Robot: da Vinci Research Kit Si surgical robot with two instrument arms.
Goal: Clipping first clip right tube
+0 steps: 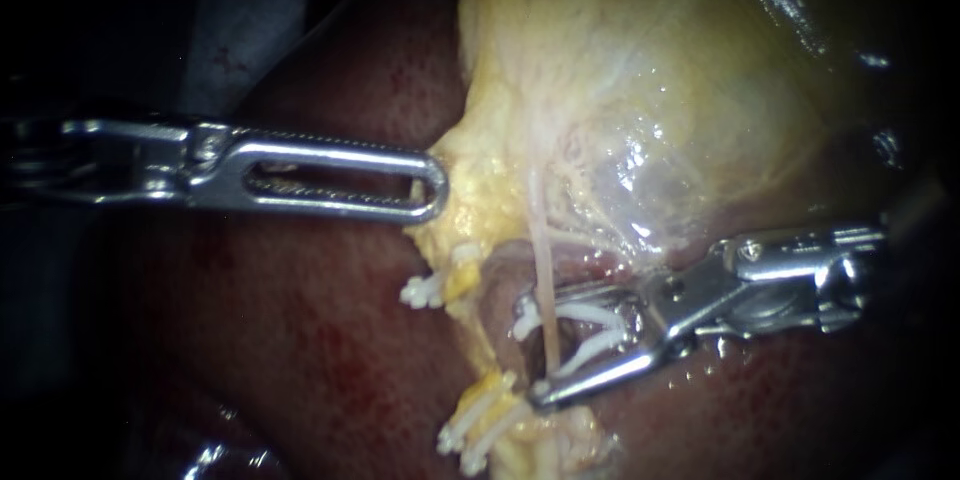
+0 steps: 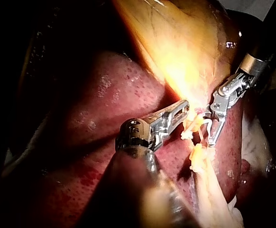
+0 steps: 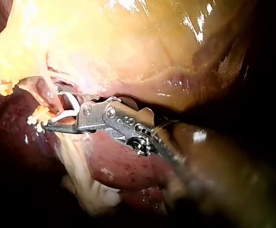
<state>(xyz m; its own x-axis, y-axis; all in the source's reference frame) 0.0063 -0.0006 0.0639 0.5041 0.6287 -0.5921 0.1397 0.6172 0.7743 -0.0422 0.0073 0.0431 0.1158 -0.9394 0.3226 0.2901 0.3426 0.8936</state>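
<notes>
The right tube (image 1: 546, 260) is a thin pale string. It hangs down from the gallbladder (image 1: 650, 70) over the dark red liver (image 1: 300, 340). My left instrument (image 1: 435, 185) lies flat, its jaws pinching the yellow tissue (image 1: 470, 180). Three small clips (image 1: 422, 290) sit on the left tube (image 1: 462, 285). My right instrument (image 1: 530, 352) reaches in low. Its wide jaws hold an open clip (image 1: 590, 315) around the right tube.
</notes>
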